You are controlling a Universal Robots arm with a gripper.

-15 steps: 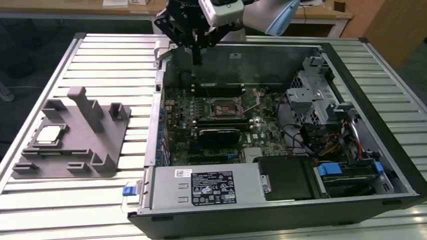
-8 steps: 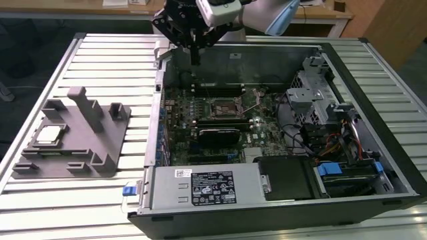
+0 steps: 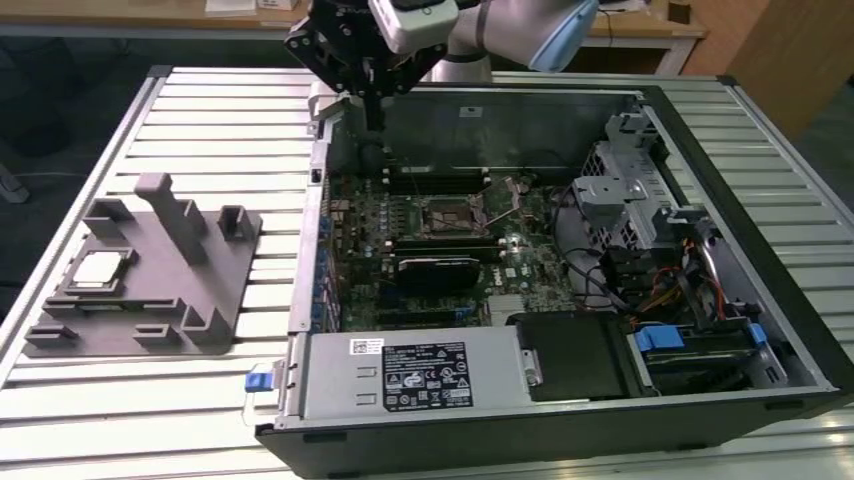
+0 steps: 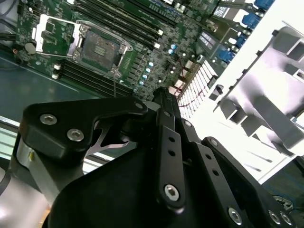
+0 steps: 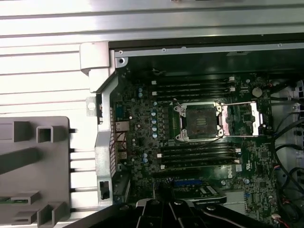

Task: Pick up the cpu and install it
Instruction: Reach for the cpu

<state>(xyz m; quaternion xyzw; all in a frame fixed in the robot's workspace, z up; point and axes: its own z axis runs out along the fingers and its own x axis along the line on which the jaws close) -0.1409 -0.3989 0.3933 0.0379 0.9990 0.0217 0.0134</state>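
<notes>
The cpu (image 3: 100, 270), a small silvery square chip, lies in a recess of the grey holder block (image 3: 140, 275) at the exterior view's left, outside the computer case. My gripper (image 3: 378, 122) hangs above the far left corner of the open case (image 3: 747, 110), well away from the cpu. Its fingers point down, pressed together, with nothing between them. The motherboard socket (image 3: 447, 213) sits open in the middle of the board, its load plate (image 5: 242, 118) swung aside. Both wrist views show the socket (image 4: 99, 47) (image 5: 202, 121), empty, beyond the black gripper body (image 4: 161, 156).
Inside the case are memory slots (image 5: 194, 85), a power supply (image 3: 414, 375), drive cages (image 3: 627, 190) and loose cables (image 3: 654, 290). The holder block (image 5: 33, 166) has upright posts (image 3: 167, 215). The case stands on a slatted metal table (image 3: 134, 410).
</notes>
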